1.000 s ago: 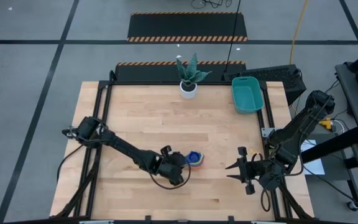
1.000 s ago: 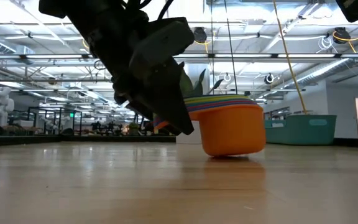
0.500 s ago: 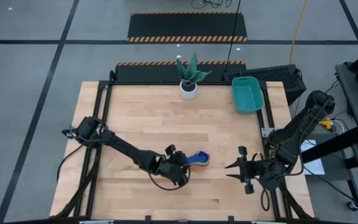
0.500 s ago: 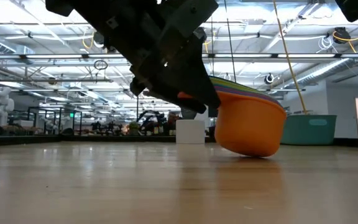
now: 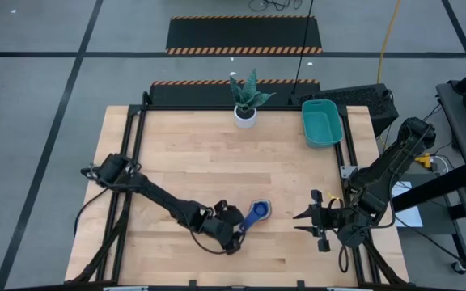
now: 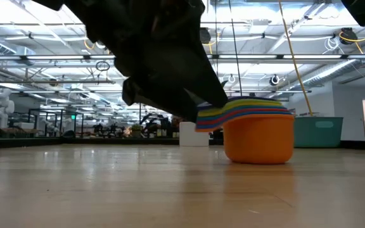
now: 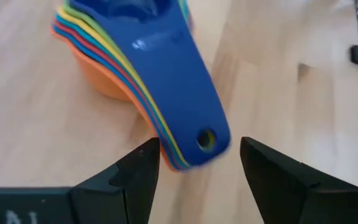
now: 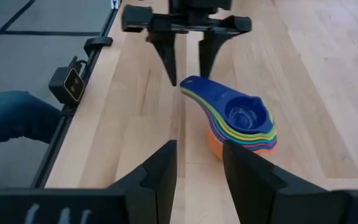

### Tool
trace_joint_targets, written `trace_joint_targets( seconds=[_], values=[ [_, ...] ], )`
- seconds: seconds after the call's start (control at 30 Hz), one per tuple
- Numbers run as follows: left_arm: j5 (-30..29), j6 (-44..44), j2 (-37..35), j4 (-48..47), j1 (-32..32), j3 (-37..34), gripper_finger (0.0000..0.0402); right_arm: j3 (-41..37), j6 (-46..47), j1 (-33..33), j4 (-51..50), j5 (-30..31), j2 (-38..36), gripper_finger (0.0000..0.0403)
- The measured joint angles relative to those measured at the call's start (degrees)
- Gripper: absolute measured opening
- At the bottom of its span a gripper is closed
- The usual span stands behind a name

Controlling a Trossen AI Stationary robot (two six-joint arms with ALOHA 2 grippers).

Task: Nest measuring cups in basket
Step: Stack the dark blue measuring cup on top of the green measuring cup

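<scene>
Released since earlier, nested measuring cups (image 5: 256,212) sit flat; left gripper (image 7: 194,165) open astride handles

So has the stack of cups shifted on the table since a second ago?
Yes. The stack of cups sits slightly nearer the right gripper than before, now flat on the table.

A light wooden tabletop (image 5: 217,153) carries a small white pot (image 5: 245,117) with a spiky green plant (image 5: 249,89) at its far edge. Beyond that edge, black mats (image 5: 245,34) with orange-striped borders lie on the grey floor (image 5: 39,89).
</scene>
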Motion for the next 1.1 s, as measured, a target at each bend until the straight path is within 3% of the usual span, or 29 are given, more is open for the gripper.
trace_joint_targets(
  seconds=[0.3,0.5,0.73,0.93,1.1],
  values=[
    [-0.74,-5.16,0.00,0.02,-1.96,0.00,0.0227,0.00,2.79,0.00,0.04,-0.02,0.00,0.0123],
    [-4.34,-9.36,0.67,0.20,-2.54,0.00,0.0227,0.00,4.31,0.00,0.36,0.00,0.00,0.0123],
    [-8.55,-9.43,0.72,2.04,-2.33,-0.02,0.0228,0.00,5.49,0.02,0.88,-0.02,0.00,0.0123],
    [-7.63,-9.40,0.72,8.20,-1.62,0.00,0.0227,0.01,5.75,0.81,2.30,-0.04,0.00,0.0123],
    [-8.58,-10.95,0.72,6.54,-1.71,0.00,0.0227,0.01,5.32,2.28,3.69,-0.01,0.00,0.0123]
  ],
)
